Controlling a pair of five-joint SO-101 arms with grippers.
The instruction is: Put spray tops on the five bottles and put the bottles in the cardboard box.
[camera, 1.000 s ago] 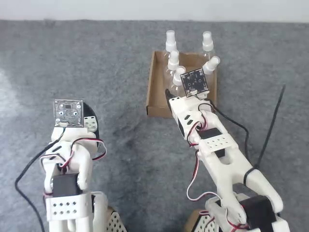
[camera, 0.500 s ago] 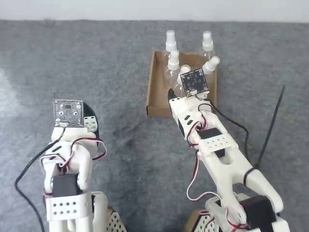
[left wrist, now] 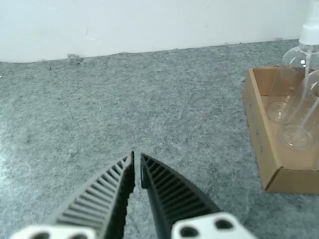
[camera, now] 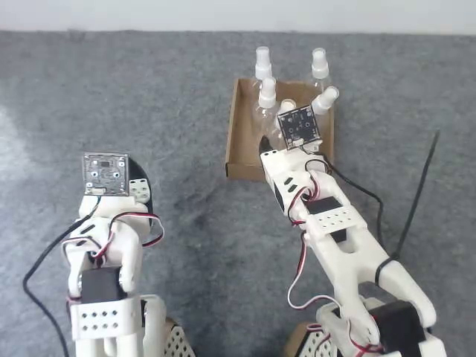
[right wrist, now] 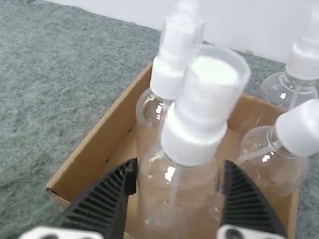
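The white left arm (camera: 104,245) sits folded at 7 o'clock, its black ribbed left gripper (left wrist: 137,158) pointing to 12, jaws pressed together. The white right arm (camera: 335,223) stretches from 5 o'clock toward 11, and its right gripper (right wrist: 177,175) is opening around a clear white-capped plastic bottle (right wrist: 192,114).

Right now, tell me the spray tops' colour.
White spray tops, best in the right wrist view.

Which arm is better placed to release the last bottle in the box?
Right. The right claw is opening around the bottle in the box. The left claw sits shut over the carpet, away from the box.
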